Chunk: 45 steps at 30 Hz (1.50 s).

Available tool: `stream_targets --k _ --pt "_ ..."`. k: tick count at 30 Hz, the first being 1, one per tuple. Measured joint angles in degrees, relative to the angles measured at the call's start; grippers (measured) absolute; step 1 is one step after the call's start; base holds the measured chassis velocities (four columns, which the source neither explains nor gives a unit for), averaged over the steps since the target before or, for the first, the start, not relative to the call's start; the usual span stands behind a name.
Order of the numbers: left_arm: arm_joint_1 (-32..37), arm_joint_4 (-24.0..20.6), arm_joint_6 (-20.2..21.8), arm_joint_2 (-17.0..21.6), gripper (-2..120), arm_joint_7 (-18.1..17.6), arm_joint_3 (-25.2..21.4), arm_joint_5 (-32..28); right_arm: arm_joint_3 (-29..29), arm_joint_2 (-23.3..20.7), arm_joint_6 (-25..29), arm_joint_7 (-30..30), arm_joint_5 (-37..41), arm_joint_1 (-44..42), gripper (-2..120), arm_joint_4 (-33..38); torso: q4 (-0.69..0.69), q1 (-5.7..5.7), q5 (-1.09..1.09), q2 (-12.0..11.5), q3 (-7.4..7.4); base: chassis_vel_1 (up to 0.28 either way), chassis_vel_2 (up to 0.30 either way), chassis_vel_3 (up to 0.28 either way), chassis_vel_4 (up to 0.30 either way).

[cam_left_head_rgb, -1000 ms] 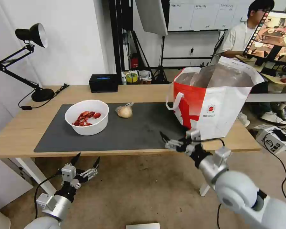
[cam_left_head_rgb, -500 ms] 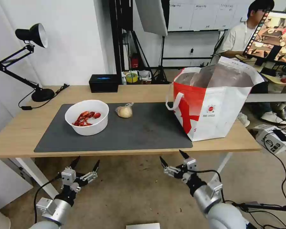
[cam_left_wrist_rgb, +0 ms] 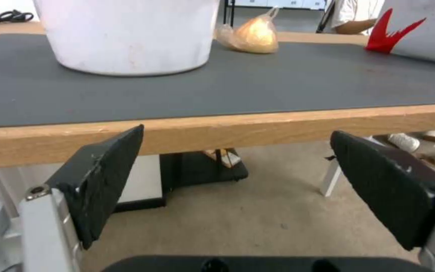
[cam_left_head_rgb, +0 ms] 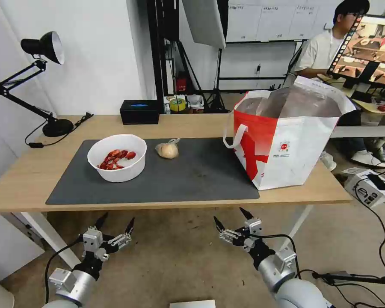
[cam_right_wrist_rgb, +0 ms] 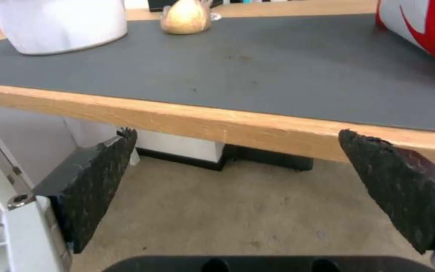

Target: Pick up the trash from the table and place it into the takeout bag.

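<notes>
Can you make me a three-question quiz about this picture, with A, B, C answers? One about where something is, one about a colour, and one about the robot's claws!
1. Where is the clear bag with the beige lump?
A. inside the takeout bag
B. on the dark mat, beside the white bowl
C. on the floor

2. What colour are the scraps in the white bowl?
A. red
B. green
C. blue

3. How are the left gripper and right gripper?
A. both shut on trash
B. one open, one shut
C. both open and empty

Answers:
1 B: it lies on the mat between the bowl and the takeout bag.
2 A: the shellfish bits are red.
3 C: both hang below the table edge, fingers spread, holding nothing.
</notes>
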Motion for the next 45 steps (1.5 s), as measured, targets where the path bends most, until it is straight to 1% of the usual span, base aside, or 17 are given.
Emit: stream_targets --k 5,9,12,15,19,20,23,25,26,29,30,32,33,40,41,43,45 --pt "0.0 0.1 -0.1 0.1 100 0.0 -0.1 0.0 -1.7 1.4 -0.2 -0.1 0.2 2.8 100 -0.5 0.00 0.00 0.00 0.0 0.00 0.000 0.000 0.000 0.000" --pt "0.2 0.0 -0.1 0.5 100 0.0 -0.2 0.0 -4.6 3.0 -1.8 0.5 2.5 8.0 100 -1.5 0.01 0.00 0.01 0.0 0.00 0.000 0.000 0.000 0.000" --pt "0.0 -0.2 -0.1 0.8 100 0.0 -0.2 -0.2 -7.6 3.3 -4.1 1.3 5.6 15.2 100 -2.7 0.00 0.00 0.00 0.0 0.01 0.000 0.000 0.000 0.000" --pt "-0.1 -0.2 -0.1 0.7 100 -0.1 -0.3 -0.2 -8.9 3.4 -5.0 1.6 7.1 18.7 100 -3.6 0.00 0.00 0.00 0.0 0.00 0.000 0.000 0.000 0.000" --pt "-0.1 -0.2 -0.1 0.1 100 -0.1 -0.6 -0.2 -13.7 5.2 -7.3 2.6 11.4 30.2 100 -8.2 0.00 0.01 -0.01 0.0 0.01 0.000 0.000 0.000 0.000" --pt "-0.1 -0.2 -0.1 0.1 100 -0.1 -0.6 -0.2 -13.7 5.2 -7.3 2.6 11.4 30.2 100 -8.2 0.00 0.01 -0.01 0.0 0.01 0.000 0.000 0.000 0.000" --pt "0.1 -0.2 0.0 0.0 100 -0.1 -0.7 -0.2 -16.9 6.8 -8.3 3.0 14.0 36.4 100 -11.7 0.00 0.01 0.00 0.0 0.01 0.000 0.000 0.000 0.000" --pt "0.1 -0.1 0.0 -0.1 100 -0.1 -0.8 -0.2 -20.0 9.0 -9.0 3.4 16.4 43.0 100 -15.8 0.01 0.01 0.00 0.0 0.01 0.000 0.000 0.000 0.000" --pt "0.1 -0.1 0.0 -0.1 100 -0.1 -0.8 -0.2 -20.0 9.0 -9.0 3.4 16.4 43.0 100 -15.8 0.01 0.01 0.00 0.0 0.01 0.000 0.000 0.000 0.000" --pt "0.0 0.2 0.0 -0.2 100 -0.2 -0.8 -0.1 -24.3 13.0 -9.2 3.5 18.3 52.1 100 -23.3 0.01 0.01 0.00 0.0 0.01 0.000 0.000 0.000 0.000" --pt "0.0 0.2 0.0 -0.2 100 -0.2 -0.8 -0.1 -24.3 13.0 -9.2 3.5 18.3 52.1 100 -23.3 0.01 0.01 0.00 0.0 0.01 0.000 0.000 0.000 0.000" --pt "-0.1 0.6 0.0 -0.5 100 -0.2 -0.7 0.1 -27.0 16.3 -10.0 3.5 20.3 57.5 100 -29.0 0.00 0.02 -0.01 0.0 0.01 0.000 0.000 0.000 0.000" --pt "-0.1 0.6 0.0 -0.5 100 -0.2 -0.7 0.1 -27.0 16.3 -10.0 3.5 20.3 57.5 100 -29.0 0.00 0.02 -0.01 0.0 0.01 0.000 0.000 0.000 0.000" --pt "0.1 0.7 0.0 -1.7 100 -0.1 -0.6 0.4 -29.5 25.3 -12.9 3.8 21.0 65.1 100 -42.3 0.01 0.01 -0.01 0.0 0.01 0.000 0.000 0.000 0.000" --pt "0.1 0.7 0.0 -1.7 100 -0.1 -0.6 0.4 -29.5 25.3 -12.9 3.8 21.0 65.1 100 -42.3 0.01 0.01 -0.01 0.0 0.01 0.000 0.000 0.000 0.000" --pt "0.6 0.6 -0.1 -1.8 100 -0.2 -1.0 0.5 -29.8 28.0 -13.5 3.7 19.8 66.7 100 -46.8 0.00 0.01 -0.01 0.0 0.01 0.000 0.000 0.000 0.000" --pt "0.8 0.4 -0.1 -1.8 100 -0.1 -1.2 0.6 -29.8 29.2 -13.7 3.6 19.2 67.5 100 -48.8 0.00 0.01 0.00 0.0 0.01 0.000 0.000 0.000 0.000"
